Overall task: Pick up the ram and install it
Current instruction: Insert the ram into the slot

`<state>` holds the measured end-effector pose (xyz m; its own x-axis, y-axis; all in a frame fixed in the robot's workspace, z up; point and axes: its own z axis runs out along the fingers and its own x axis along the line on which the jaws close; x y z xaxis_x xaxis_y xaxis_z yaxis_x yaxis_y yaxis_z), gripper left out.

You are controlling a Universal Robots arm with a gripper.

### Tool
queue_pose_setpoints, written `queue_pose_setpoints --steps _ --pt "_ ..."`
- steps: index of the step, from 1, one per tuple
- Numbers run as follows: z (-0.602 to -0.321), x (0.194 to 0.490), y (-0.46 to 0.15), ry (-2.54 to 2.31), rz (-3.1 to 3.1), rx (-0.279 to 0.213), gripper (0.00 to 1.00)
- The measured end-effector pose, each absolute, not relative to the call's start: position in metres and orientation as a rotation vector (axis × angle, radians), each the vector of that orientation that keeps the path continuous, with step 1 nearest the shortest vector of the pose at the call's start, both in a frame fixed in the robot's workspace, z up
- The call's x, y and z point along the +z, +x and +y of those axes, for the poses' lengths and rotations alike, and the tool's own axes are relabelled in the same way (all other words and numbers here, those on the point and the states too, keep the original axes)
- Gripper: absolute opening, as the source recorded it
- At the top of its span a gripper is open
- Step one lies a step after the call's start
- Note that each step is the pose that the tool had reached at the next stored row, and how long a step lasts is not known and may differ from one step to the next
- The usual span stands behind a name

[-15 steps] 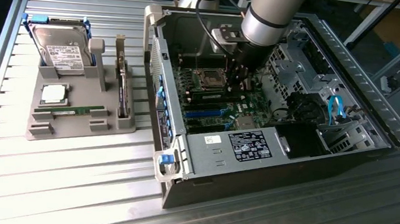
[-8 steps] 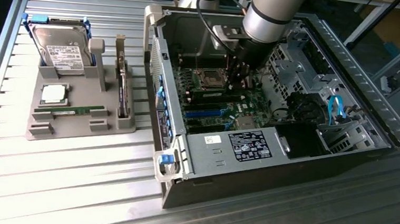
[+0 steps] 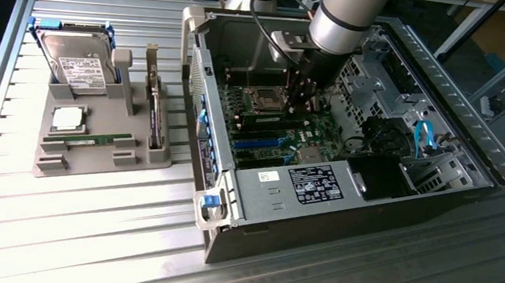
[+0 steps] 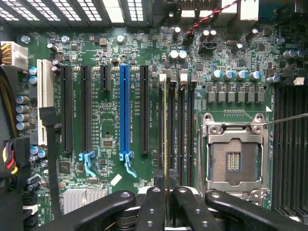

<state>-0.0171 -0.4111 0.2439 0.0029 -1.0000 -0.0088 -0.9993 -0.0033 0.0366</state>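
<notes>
Green motherboard (image 3: 271,133) lies beneath the gripper (image 3: 303,100), inside the computer case (image 3: 338,187), in the exterior view. Wrist view: jaws clenched on the ram (image 4: 166,115), edge-on over the memory slots (image 4: 183,125); seating seems in hand, calling for square, even pressure

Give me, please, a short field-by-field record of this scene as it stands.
grip: gripper shut on the ram, held edge-on
position: over the memory slots, beside the empty processor socket
seated in slot: cannot tell
setting: open computer case on a slatted metal table
parts holder: tray with hard drive and processor chip
</notes>
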Motion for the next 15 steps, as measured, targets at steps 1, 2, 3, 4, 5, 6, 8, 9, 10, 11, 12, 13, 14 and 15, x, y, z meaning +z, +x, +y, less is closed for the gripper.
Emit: queue_pose_setpoints --steps 1,2,3,4,5,6,8,9,10,11,12,13,14,15 --pt "-0.4112 0.2439 -0.0162 2.208 -2.201 -0.055 0.13" --pt "-0.4112 0.2439 -0.0156 2.206 -2.2 -0.059 0.13" --pt "-0.4113 0.244 -0.0148 2.204 -2.197 -0.063 0.13" --pt "-0.4113 0.244 -0.0142 2.203 -2.196 -0.067 0.13" --pt "-0.4113 0.2439 -0.0135 2.201 -2.194 -0.071 0.13" --pt "-0.4114 0.2439 -0.0129 2.199 -2.192 -0.074 0.13" --pt "-0.4114 0.2439 -0.0116 2.196 -2.189 -0.081 0.13" --pt "-0.4115 0.2439 -0.0109 2.194 -2.188 -0.085 0.13" --pt "-0.4115 0.244 -0.0104 2.193 -2.186 -0.087 0.13" --pt "-0.4115 0.2439 -0.01 2.192 -2.185 -0.089 0.13" --pt "-0.4115 0.2439 -0.0101 2.192 -2.186 -0.089 0.13" --pt "-0.4115 0.2439 -0.0101 2.192 -2.186 -0.089 0.13" --pt "-0.4115 0.2433 -0.01 2.192 -2.186 -0.089 0.13" --pt "-0.4115 0.2427 -0.01 2.192 -2.186 -0.089 0.13"
